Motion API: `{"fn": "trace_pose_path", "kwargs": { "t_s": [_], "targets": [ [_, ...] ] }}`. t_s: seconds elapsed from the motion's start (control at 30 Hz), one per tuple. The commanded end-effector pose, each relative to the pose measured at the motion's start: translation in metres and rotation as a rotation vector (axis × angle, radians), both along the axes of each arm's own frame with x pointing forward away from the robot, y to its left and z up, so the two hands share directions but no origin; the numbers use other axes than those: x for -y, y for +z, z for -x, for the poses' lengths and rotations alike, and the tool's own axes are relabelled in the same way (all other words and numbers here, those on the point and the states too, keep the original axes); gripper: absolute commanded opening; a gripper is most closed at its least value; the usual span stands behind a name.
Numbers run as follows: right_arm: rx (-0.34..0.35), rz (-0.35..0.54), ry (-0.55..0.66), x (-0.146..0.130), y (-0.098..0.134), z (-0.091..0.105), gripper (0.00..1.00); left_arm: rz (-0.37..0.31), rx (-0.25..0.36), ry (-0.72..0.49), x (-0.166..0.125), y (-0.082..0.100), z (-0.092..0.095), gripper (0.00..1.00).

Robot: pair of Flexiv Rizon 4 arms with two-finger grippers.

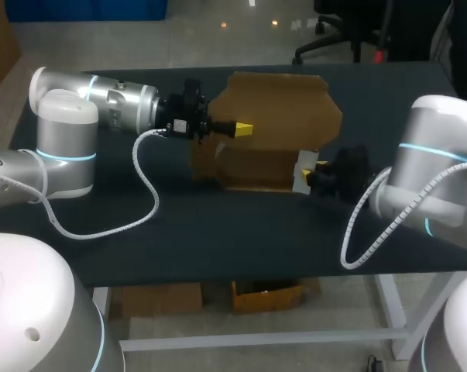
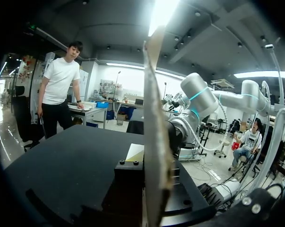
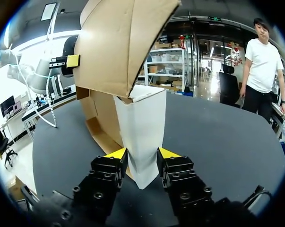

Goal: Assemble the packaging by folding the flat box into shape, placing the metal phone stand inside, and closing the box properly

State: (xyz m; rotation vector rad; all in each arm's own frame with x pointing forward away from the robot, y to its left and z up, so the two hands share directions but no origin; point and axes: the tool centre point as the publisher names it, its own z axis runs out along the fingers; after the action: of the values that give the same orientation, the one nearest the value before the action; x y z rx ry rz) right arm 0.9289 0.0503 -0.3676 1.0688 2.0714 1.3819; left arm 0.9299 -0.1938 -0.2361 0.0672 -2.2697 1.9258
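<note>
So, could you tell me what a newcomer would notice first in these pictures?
The half-folded cardboard box in the middle of the black table, one brown panel raised. The left pincer grips that panel from the box's left side, while the right pincer is part open around a white flap at its near right corner.

Your head view looks down from behind over the table (image 1: 218,232); both wrist views sit close, facing each other across the box (image 1: 279,108).
</note>
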Motion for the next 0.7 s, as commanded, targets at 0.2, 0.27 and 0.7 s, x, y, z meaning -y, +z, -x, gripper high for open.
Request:
{"fn": "trace_pose_path", "kwargs": {
  "t_s": [0.2,0.27,0.7],
  "targets": [
    [0.036,0.034,-0.179,-0.005,-0.0028,0.0059,0.35,0.001,-0.001,-0.003,0.0013,-0.0022,-0.0003,0.0],
    [0.031,0.041,-0.207,-0.005,-0.0028,0.0066,0.36,0.001,-0.001,-0.003,0.0013,-0.0022,-0.0003,0.0],
    [-0.006,0.081,-0.345,-0.004,-0.0029,0.0075,0.33,0.001,-0.001,-0.003,0.0013,-0.0022,-0.0003,0.0]
  ]
}}
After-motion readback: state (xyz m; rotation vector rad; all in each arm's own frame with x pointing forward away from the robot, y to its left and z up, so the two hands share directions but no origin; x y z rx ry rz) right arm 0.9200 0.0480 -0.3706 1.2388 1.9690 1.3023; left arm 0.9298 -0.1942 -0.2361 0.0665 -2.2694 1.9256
